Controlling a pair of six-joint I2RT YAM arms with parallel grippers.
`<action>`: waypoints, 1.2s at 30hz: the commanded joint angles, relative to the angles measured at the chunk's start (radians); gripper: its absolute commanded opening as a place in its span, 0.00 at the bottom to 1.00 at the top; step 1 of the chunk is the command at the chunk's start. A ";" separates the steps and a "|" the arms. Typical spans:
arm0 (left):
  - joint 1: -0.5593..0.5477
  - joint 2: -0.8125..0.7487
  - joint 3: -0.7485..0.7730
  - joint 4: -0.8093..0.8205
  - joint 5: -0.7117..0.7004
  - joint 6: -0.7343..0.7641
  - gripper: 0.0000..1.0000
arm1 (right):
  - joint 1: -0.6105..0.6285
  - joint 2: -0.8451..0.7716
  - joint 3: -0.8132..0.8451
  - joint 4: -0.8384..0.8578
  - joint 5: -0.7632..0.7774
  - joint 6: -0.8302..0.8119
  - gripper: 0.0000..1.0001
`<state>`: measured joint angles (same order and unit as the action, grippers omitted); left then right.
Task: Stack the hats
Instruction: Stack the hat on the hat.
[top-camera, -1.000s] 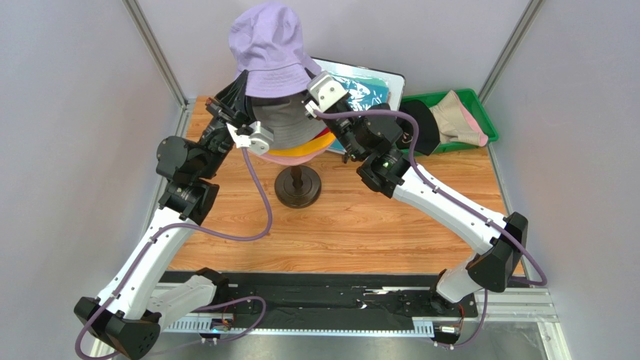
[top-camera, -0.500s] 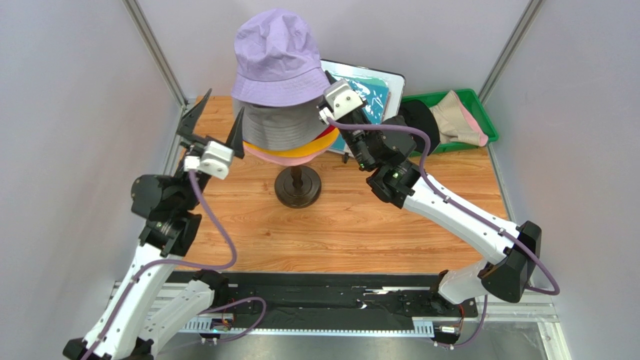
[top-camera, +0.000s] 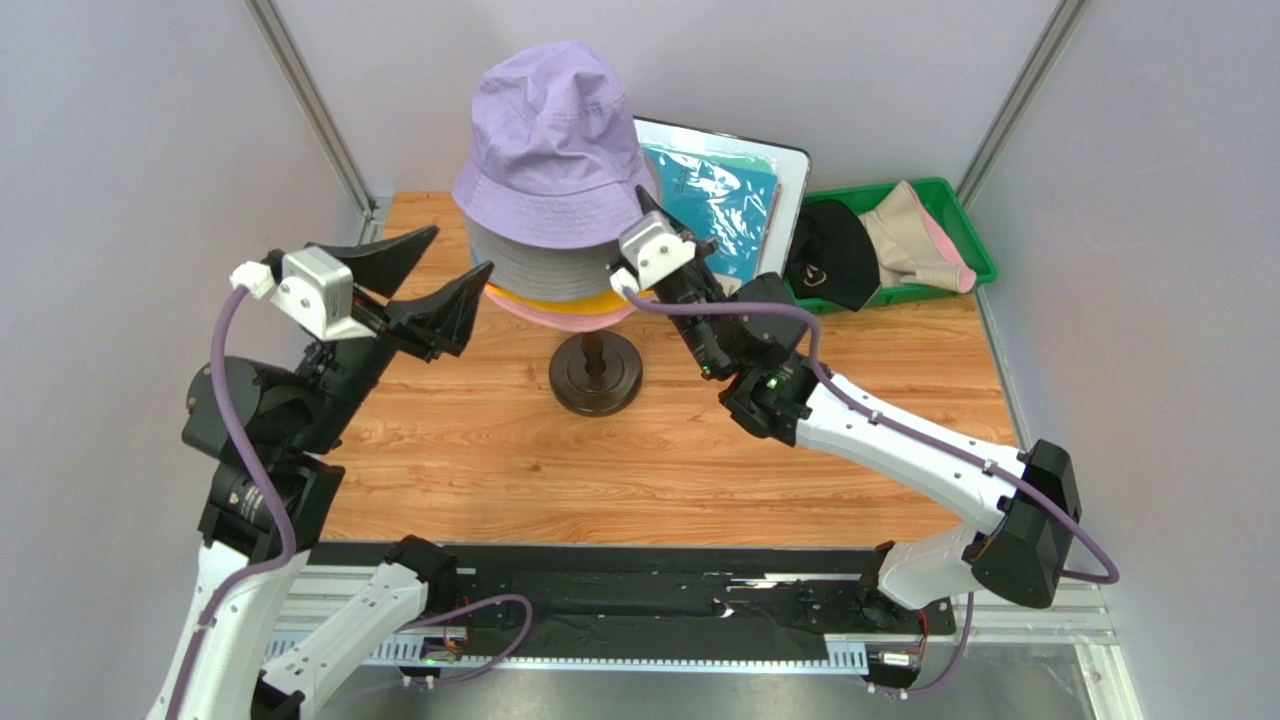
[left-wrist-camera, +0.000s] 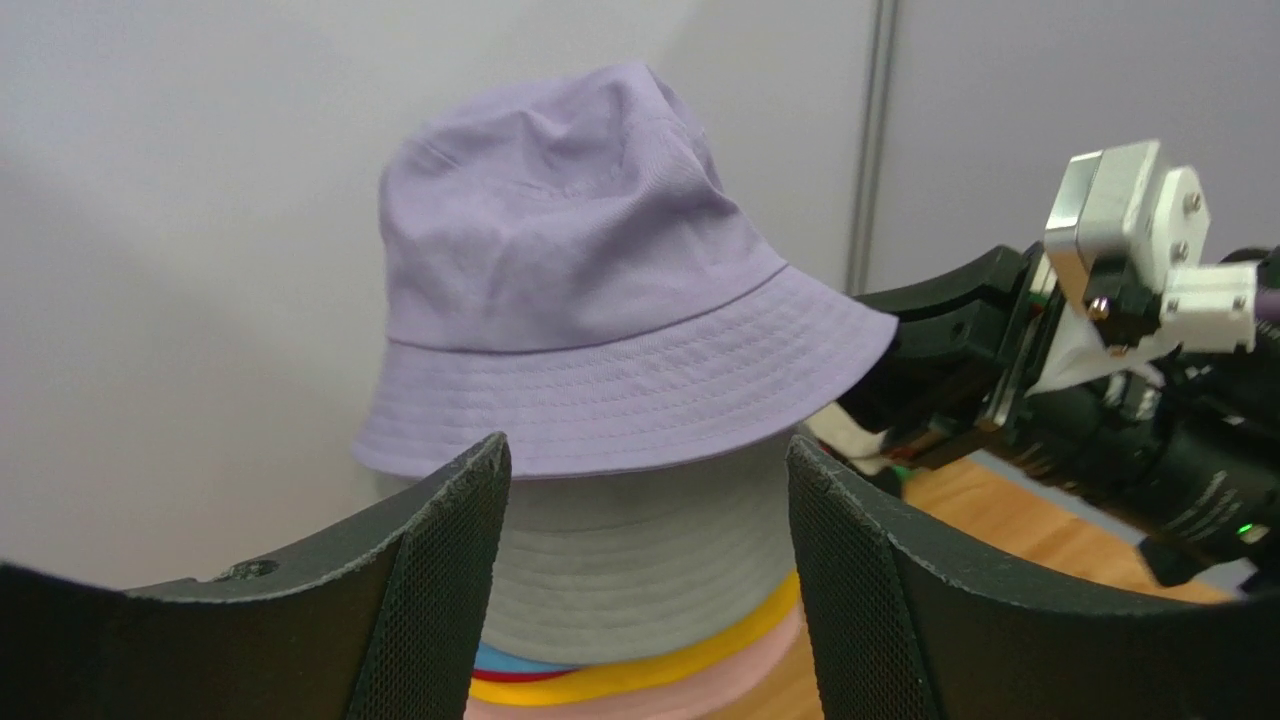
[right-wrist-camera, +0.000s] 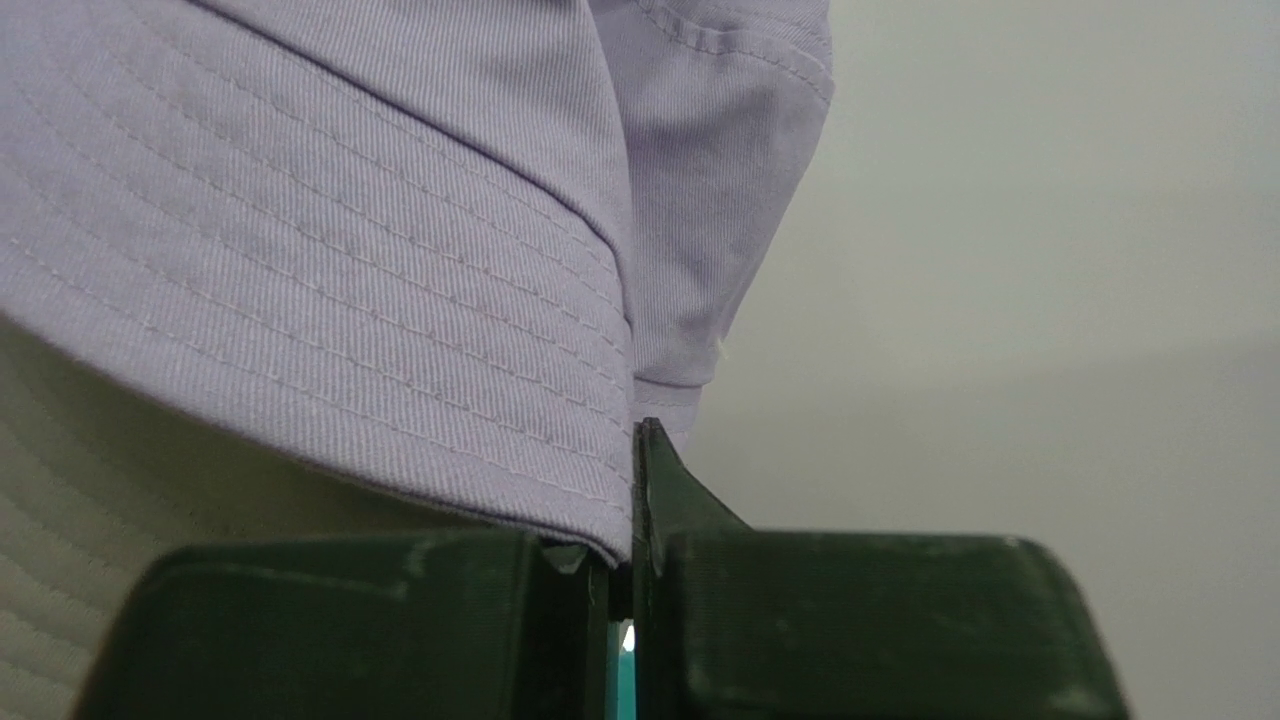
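**Hazards at this stage**

The lavender hat (top-camera: 553, 143) sits on top of the stack on the stand, over a pale grey hat (top-camera: 526, 273). The edges of the orange-yellow hat (top-camera: 609, 311) and the pink hat (top-camera: 553, 320) show below them. The black hat (top-camera: 824, 255) and the beige hat (top-camera: 920, 228) lie in the green bin (top-camera: 962, 203) at the far right, not yet stacked.

The right gripper (top-camera: 643, 203) is closed on the right edge of the lavender brim. The right wrist view shows the cloth pinched between the jaws. The left gripper (top-camera: 457, 255) stands wide apart and holds nothing, just beside the left side of the stack.

Watch for the following:

- **Drag-off.** If you withdraw the right arm before its jaws part, the brim goes with it. The hat would tilt or slide off the stack.
- **Shallow seating.** The lavender hat appears to ride high on the grey one — judged from how much of the grey hat shows below its brim. Soft cloth perched like this can shift under a light sideways pull.
- **Snagging.** The open left fingers (left-wrist-camera: 451, 585) point at the stack. Moving them forward could catch a brim and lift the lower hats.
- **Tipping.** The stack stands on a narrow post with a dark round base (top-camera: 595, 378) — a hard sideways tug could topple all of it.
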<state>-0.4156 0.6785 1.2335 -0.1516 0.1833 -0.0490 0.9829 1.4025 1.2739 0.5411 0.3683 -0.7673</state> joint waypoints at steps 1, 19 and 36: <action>0.005 0.041 -0.002 -0.002 0.059 -0.329 0.74 | 0.048 -0.033 -0.050 0.134 0.072 -0.081 0.00; 0.020 0.099 -0.089 0.141 -0.110 -0.626 0.73 | 0.096 0.019 -0.071 0.135 0.118 -0.089 0.00; 0.116 0.121 -0.158 0.210 0.016 -0.848 0.68 | 0.115 0.030 -0.056 0.115 0.112 -0.072 0.00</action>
<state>-0.3046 0.8192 1.0912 0.0208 0.1753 -0.8474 1.0794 1.4261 1.2083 0.6479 0.4866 -0.8612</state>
